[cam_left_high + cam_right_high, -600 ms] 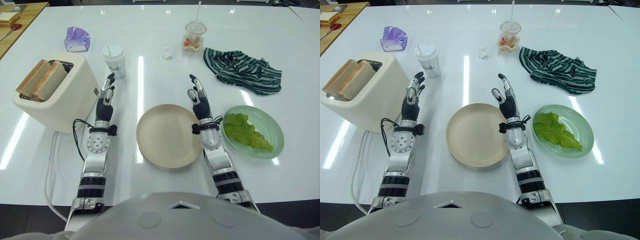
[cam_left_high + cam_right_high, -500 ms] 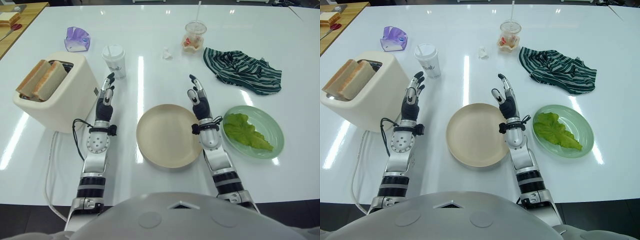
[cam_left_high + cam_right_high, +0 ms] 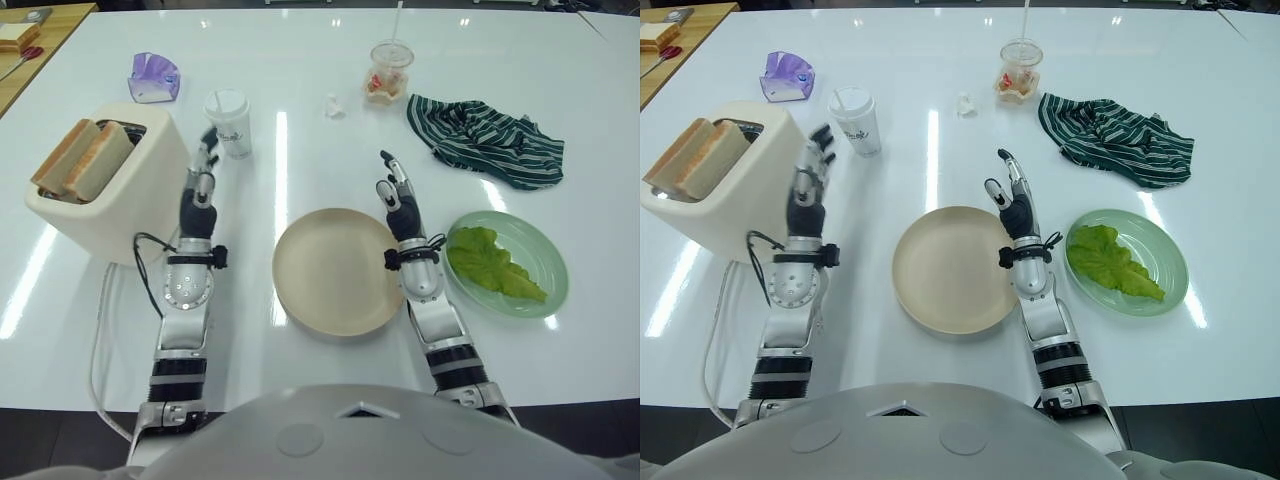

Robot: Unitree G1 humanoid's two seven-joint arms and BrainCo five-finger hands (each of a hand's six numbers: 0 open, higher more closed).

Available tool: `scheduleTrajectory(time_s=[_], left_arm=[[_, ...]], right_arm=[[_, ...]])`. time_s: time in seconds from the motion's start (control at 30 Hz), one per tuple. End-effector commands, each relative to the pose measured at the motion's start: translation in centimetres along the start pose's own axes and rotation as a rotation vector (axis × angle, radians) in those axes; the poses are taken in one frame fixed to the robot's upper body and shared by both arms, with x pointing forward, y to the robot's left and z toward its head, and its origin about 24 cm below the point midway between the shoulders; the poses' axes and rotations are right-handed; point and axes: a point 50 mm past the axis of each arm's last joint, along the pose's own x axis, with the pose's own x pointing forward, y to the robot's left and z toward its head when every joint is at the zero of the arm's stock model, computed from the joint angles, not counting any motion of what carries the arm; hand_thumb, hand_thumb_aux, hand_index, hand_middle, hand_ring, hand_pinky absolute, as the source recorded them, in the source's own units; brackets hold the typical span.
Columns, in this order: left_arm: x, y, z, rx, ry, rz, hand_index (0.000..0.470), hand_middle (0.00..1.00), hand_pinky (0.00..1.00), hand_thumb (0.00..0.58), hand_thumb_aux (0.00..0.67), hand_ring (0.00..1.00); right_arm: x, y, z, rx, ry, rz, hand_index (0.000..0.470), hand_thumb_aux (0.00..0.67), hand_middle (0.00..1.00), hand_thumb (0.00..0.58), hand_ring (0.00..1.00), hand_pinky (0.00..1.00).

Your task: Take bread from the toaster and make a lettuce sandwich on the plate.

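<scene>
Two slices of bread stick up out of the cream toaster at the left of the white table. A bare beige plate lies in the middle. To its right a lettuce leaf rests on a green plate. My left hand is open, fingers stretched, right beside the toaster and about level with the bread. At the beige plate's right rim my right hand is open, fingers pointing away from me, holding nothing.
Behind the left hand stands a white lidded paper cup. Farther back are a purple wrapper, a crumpled tissue and a clear cup with a straw. A striped green cloth lies back right. The toaster's cord runs toward me.
My left hand has moved left and a little forward, closing in on the toaster's side. The right hand has stayed in place.
</scene>
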Motion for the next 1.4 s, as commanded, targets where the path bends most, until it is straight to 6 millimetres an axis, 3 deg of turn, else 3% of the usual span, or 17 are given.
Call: scheduleTrajectory(time_s=[0.03, 0.13, 0.23, 0.3, 0.37, 0.5, 0.67, 0.9, 1.1, 1.4], left_arm=[[1.5, 4.1, 3.9, 0.111, -0.138, 0.01, 0.0, 0.0, 0.0, 0.0, 0.0, 0.0], [2.0, 8.1, 6.7, 0.268, -0.212, 0.081, 0.0, 0.0, 0.0, 0.0, 0.0, 0.0], [2.2, 9.9, 9.5, 0.336, -0.303, 0.12, 0.0, 0.0, 0.0, 0.0, 0.0, 0.0], [2.1, 11.3, 11.4, 0.504, -0.361, 0.131, 0.0, 0.0, 0.0, 0.0, 0.0, 0.0], [2.2, 14.1, 12.1, 0.694, -0.307, 0.176, 0.0, 0.0, 0.0, 0.0, 0.0, 0.0], [2.1, 19.7, 10.7, 1.165, -0.065, 0.222, 0.0, 0.0, 0.0, 0.0, 0.0, 0.0], [0.8, 24.4, 4.8, 1.278, 0.329, 0.158, 0.0, 0.0, 0.0, 0.0, 0.0, 0.0], [0.2, 23.3, 1.0, 1.568, 0.385, 0.016, 0.0, 0.0, 0.0, 0.0, 0.0, 0.0], [0.2, 22.1, -1.4, 1.55, 0.4, -0.049, 0.0, 0.0, 0.0, 0.0, 0.0, 0.0], [0.2, 22.0, -2.4, 1.585, 0.428, -0.068, 0.0, 0.0, 0.0, 0.0, 0.0, 0.0]], right_arm=[[-0.1, 0.2, -0.2, 0.002, 0.014, 0.007, 0.0, 0.0, 0.0, 0.0, 0.0, 0.0], [-0.1, 0.4, -0.1, 0.005, 0.009, 0.009, 0.0, 0.0, 0.0, 0.0, 0.0, 0.0], [-0.4, 0.3, -0.2, 0.007, 0.013, 0.003, 0.0, 0.0, 0.0, 0.0, 0.0, 0.0], [-0.4, 0.3, -0.1, 0.009, 0.012, 0.003, 0.0, 0.0, 0.0, 0.0, 0.0, 0.0], [-0.4, 0.2, 0.0, 0.009, 0.008, 0.004, 0.0, 0.0, 0.0, 0.0, 0.0, 0.0], [-0.6, 0.0, 0.1, 0.007, 0.008, -0.003, 0.0, 0.0, 0.0, 0.0, 0.0, 0.0], [-0.7, -0.1, 0.1, 0.007, 0.01, -0.011, 0.0, 0.0, 0.0, 0.0, 0.0, 0.0], [-0.7, -0.5, -0.1, 0.0, 0.014, -0.019, 0.0, 0.0, 0.0, 0.0, 0.0, 0.0], [-0.8, -0.3, 0.0, 0.005, 0.013, -0.015, 0.0, 0.0, 0.0, 0.0, 0.0, 0.0], [-1.2, -0.1, 0.1, 0.012, 0.019, -0.015, 0.0, 0.0, 0.0, 0.0, 0.0, 0.0]])
